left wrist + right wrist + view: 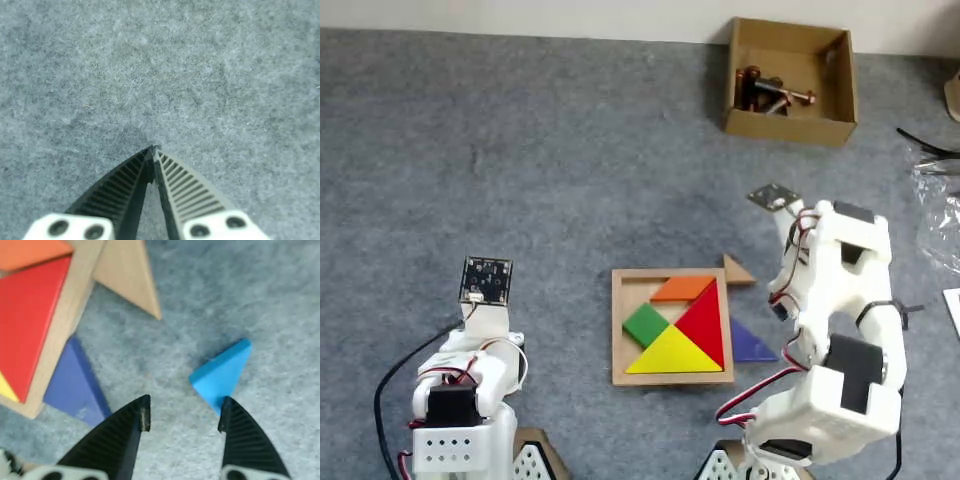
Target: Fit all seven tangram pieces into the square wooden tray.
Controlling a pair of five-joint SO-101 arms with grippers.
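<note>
The square wooden tray (618, 325) lies at the table's middle front and holds an orange piece (682, 288), a green square (645, 324), a red triangle (705, 320) and a yellow triangle (670, 353). A plain wooden triangle (737, 270) and a dark blue triangle (750, 343) lie on the carpet against the tray's right side. In the right wrist view, a light blue triangle (222, 374) lies on the carpet, its near corner by one fingertip of my open right gripper (184, 416). The dark blue triangle (75, 385) and the wooden triangle (127, 275) sit beside the tray (65, 325). My left gripper (152, 150) is shut over bare carpet.
A cardboard box (790, 80) with metal parts stands at the back right. Clear plastic and cables (935, 190) lie at the right edge. Grey carpet covers the table, with free room on the left and at the back.
</note>
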